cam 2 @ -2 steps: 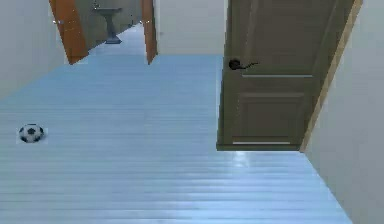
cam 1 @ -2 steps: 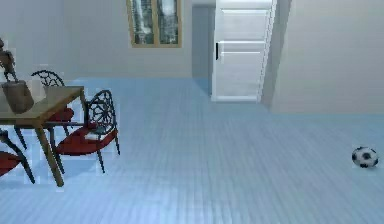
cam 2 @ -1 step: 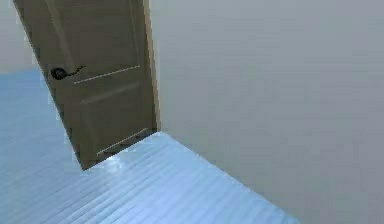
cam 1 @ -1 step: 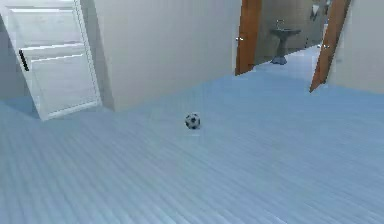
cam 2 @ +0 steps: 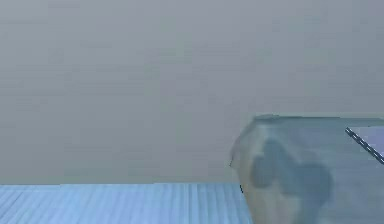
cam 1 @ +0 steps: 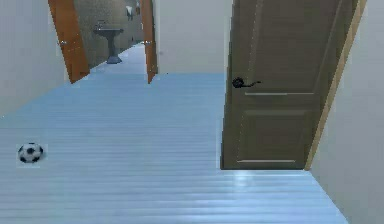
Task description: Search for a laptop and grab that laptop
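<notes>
— What's along this hallway, starting at the left?

— A black-and-white ball (cam 1: pixel 31 153) lies on the pale blue plank floor (cam 1: pixel 150 140), near the forward view's left edge. It is well away from the white wall (cam 1: pixel 25 60). Farther down that side, an orange-brown door (cam 1: pixel 68 40) stands swung open beside a doorway.

— And through the doorway?

— A small room with a pedestal sink (cam 1: pixel 110 38) against its back wall. On the doorway's other side stands a second orange-brown panel (cam 1: pixel 149 40); whether it is a door or a frame, I can't say.

— Keep going right.

— A stretch of plain pale wall (cam 1: pixel 190 35), then a dark brown panelled door (cam 1: pixel 285 80), much nearer than the orange one. It has a black lever handle (cam 1: pixel 243 83) near its left edge. A light wooden strip (cam 1: pixel 345 70) runs up its right side. Beyond that is another pale wall (cam 1: pixel 365 160).

— What about out to the arm's side?

— A bare grey wall (cam 2: pixel 150 80), with a band of the same blue planks at its foot.

— How do the gripper's fingers stand?

— I cannot tell.

— And the laptop?

— I cannot tell where it is from here.
</notes>
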You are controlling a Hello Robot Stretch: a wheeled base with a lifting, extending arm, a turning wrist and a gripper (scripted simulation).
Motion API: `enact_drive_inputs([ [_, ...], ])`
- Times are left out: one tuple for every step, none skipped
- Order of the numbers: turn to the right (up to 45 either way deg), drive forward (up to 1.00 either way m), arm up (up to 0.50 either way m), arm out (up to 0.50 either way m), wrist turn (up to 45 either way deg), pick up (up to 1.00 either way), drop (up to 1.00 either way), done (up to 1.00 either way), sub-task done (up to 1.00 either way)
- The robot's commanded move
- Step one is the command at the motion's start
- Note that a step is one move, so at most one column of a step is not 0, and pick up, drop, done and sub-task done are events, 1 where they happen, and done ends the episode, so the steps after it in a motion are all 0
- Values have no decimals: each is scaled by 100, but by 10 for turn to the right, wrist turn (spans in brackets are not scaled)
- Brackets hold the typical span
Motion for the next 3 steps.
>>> enact_drive_inputs([
  [60,0,0,0,0,0,0,0,0],
  [0,20,0,0,0,0,0,0,0],
  [450,0,0,0,0,0,0,0,0],
])
